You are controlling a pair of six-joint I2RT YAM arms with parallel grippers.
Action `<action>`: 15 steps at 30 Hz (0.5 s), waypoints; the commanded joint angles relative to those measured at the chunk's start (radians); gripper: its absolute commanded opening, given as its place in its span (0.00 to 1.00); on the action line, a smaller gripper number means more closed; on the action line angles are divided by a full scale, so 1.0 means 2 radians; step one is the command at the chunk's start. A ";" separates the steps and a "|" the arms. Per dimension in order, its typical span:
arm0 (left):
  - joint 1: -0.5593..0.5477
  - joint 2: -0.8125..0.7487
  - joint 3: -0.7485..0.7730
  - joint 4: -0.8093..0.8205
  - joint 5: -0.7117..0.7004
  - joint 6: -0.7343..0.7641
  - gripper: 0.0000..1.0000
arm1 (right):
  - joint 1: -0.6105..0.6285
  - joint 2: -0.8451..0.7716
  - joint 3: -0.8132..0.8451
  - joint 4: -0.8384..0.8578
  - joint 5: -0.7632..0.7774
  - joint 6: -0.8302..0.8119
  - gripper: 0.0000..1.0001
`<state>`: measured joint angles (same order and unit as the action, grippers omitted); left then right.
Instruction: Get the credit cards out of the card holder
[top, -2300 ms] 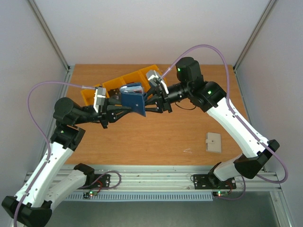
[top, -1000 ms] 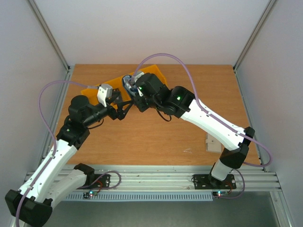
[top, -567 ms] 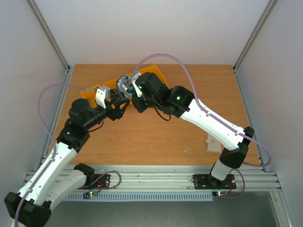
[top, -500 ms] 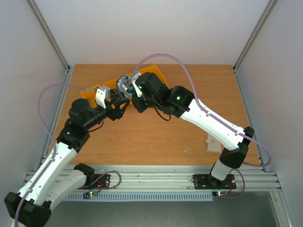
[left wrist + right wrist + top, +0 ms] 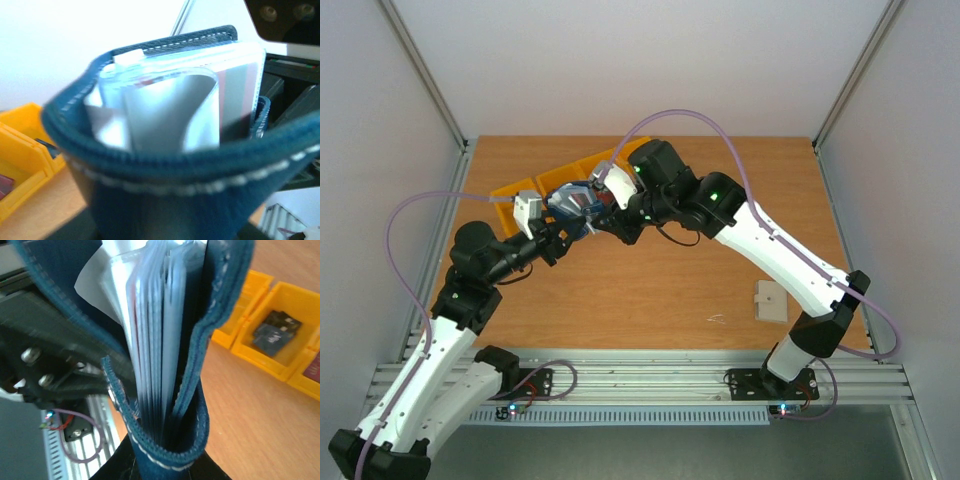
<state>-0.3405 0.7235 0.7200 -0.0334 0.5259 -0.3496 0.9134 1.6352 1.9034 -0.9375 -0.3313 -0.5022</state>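
The wallet [image 5: 572, 203] hangs open in the air above the yellow bins [image 5: 510, 192] at the back of the table [image 5: 650, 290]. The cards [image 5: 240, 95] still sit in its clear sleeves, so none looks removed yet. The left gripper [image 5: 552, 228] is still closing on a wallet flap, and the right gripper [image 5: 603, 203] appears clamped on a wallet flap.

top external: high above and behind, looking down, far from the card holder [image 5: 572, 203].
left wrist: right against card holder.
right wrist: same closeness, opposite side.
shared: card holder.
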 commanded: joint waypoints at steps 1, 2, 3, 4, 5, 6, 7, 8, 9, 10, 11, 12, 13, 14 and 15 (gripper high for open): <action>0.015 0.000 -0.009 0.032 0.000 -0.017 0.18 | -0.016 -0.045 -0.017 -0.017 -0.207 -0.018 0.01; 0.016 -0.002 -0.010 0.033 0.012 -0.018 0.12 | -0.022 -0.051 -0.030 -0.006 -0.218 -0.013 0.02; 0.016 -0.002 -0.010 0.034 0.021 -0.019 0.06 | -0.025 -0.056 -0.038 0.002 -0.224 -0.010 0.02; 0.015 -0.003 -0.011 0.036 0.027 -0.021 0.01 | -0.027 -0.060 -0.045 0.008 -0.228 -0.008 0.03; 0.016 -0.002 -0.012 0.037 0.029 -0.023 0.00 | -0.028 -0.062 -0.049 0.013 -0.230 -0.006 0.05; 0.015 -0.001 -0.011 0.036 0.028 -0.024 0.00 | -0.028 -0.063 -0.052 0.017 -0.231 -0.005 0.06; 0.016 -0.001 -0.010 0.035 0.025 -0.023 0.00 | -0.029 -0.062 -0.053 0.019 -0.233 -0.003 0.10; 0.016 -0.001 -0.008 0.033 0.025 -0.021 0.00 | -0.030 -0.063 -0.054 0.020 -0.232 -0.001 0.15; 0.015 0.000 -0.007 0.032 0.026 -0.014 0.00 | -0.031 -0.063 -0.056 0.023 -0.230 0.001 0.21; 0.015 -0.001 -0.007 0.030 0.029 -0.009 0.00 | -0.034 -0.066 -0.059 0.027 -0.225 0.004 0.28; 0.016 -0.001 -0.006 0.029 0.034 -0.004 0.00 | -0.037 -0.069 -0.062 0.033 -0.220 0.009 0.34; 0.015 -0.002 -0.006 0.028 0.040 -0.002 0.00 | -0.042 -0.073 -0.067 0.041 -0.217 0.013 0.37; 0.015 -0.005 -0.008 0.029 0.048 0.000 0.00 | -0.048 -0.077 -0.071 0.050 -0.216 0.018 0.40; 0.016 -0.006 -0.009 0.031 0.058 -0.001 0.00 | -0.053 -0.080 -0.074 0.055 -0.216 0.022 0.41; 0.015 -0.008 -0.011 0.035 0.069 -0.002 0.00 | -0.059 -0.083 -0.075 0.060 -0.216 0.024 0.42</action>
<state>-0.3225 0.7124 0.7139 -0.0090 0.6518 -0.3733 0.8127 1.5333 1.7622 -0.8799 -0.6491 -0.4885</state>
